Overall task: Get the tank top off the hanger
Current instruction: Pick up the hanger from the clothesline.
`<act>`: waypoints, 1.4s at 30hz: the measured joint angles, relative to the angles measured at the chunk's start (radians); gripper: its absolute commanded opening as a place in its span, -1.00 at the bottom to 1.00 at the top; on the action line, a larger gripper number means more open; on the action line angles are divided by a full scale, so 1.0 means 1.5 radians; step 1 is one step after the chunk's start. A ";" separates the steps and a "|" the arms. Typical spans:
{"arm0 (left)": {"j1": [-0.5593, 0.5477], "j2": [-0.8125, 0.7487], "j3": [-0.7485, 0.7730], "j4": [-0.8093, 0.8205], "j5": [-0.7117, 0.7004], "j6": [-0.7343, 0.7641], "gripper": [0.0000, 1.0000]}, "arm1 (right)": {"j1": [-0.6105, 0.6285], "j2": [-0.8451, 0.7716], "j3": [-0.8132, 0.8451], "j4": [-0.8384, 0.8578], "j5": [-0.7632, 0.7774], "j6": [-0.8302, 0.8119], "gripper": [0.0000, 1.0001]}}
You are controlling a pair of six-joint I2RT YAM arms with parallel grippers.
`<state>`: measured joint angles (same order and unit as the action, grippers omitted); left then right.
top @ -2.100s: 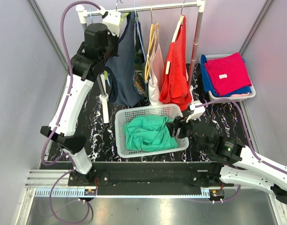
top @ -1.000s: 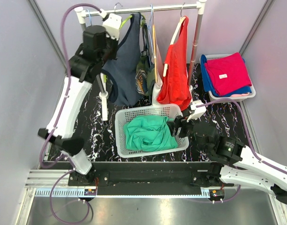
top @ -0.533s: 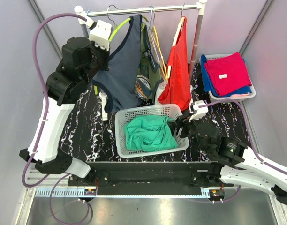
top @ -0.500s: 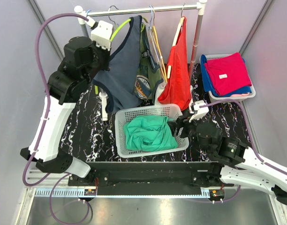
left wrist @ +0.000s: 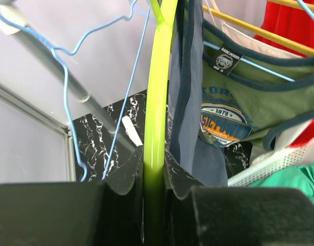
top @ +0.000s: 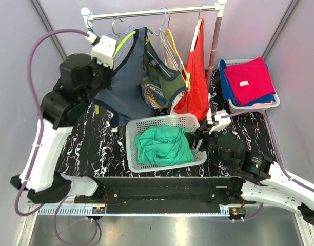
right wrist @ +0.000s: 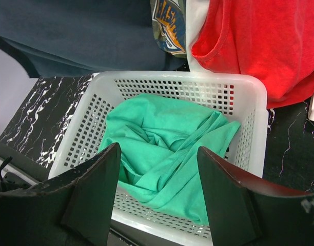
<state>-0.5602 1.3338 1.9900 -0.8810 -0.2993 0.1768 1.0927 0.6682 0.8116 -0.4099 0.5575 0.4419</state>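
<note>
**A:** State of the left gripper [left wrist: 153,165]?

**B:** Its fingers [left wrist: 123,175] are pinching the lime-green hanger [left wrist: 158,87] at bottom centre of the left wrist view. The plastic fills the gap between them.

**A:** Where is the tank top?

**B:** The navy tank top [top: 125,91] hangs on that hanger, upper left of centre in the top view, below the rail [top: 152,9]. Its hem is just above the white basket [top: 131,134]. Cannot tell whether the hook sits on the rail.

**A:** Neighbours?

**B:** The olive graphic top [top: 159,82] is immediately right and touches the navy one. The red top [top: 198,77] is further right.

**A:** And the right gripper [right wrist: 158,184]?

**B:** Fingers spread wide, holding nothing, at the bottom of the right wrist view over the basket's near side. A green garment [right wrist: 167,148] lies crumpled inside. A second basket [top: 274,102] at the right edge of the top view holds pink and blue clothes.
</note>
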 measured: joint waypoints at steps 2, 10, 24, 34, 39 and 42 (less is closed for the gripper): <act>-0.003 -0.029 -0.011 -0.006 -0.002 0.005 -1.00 | 0.000 0.001 0.000 0.000 0.000 0.000 0.41; -0.006 -0.090 -0.019 -0.011 -0.020 0.009 -1.00 | 0.000 0.000 0.000 -0.001 -0.001 0.004 0.41; -0.015 -0.071 0.048 -0.056 0.038 0.016 -1.00 | 0.000 -0.028 0.002 -0.028 0.004 0.008 0.42; -0.018 -0.185 0.039 0.121 0.271 0.046 -1.00 | 0.000 -0.025 0.002 -0.030 0.006 0.009 0.50; -0.019 -0.172 0.102 0.231 0.363 0.033 -1.00 | 0.000 -0.039 0.002 -0.030 0.007 0.008 0.53; -0.019 -0.140 0.158 0.288 0.397 0.017 -1.00 | 0.000 -0.052 0.002 -0.030 0.007 0.008 0.54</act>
<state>-0.5880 1.1240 2.2276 -0.4484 0.2962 0.2016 1.0927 0.5907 0.8146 -0.4545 0.5678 0.4545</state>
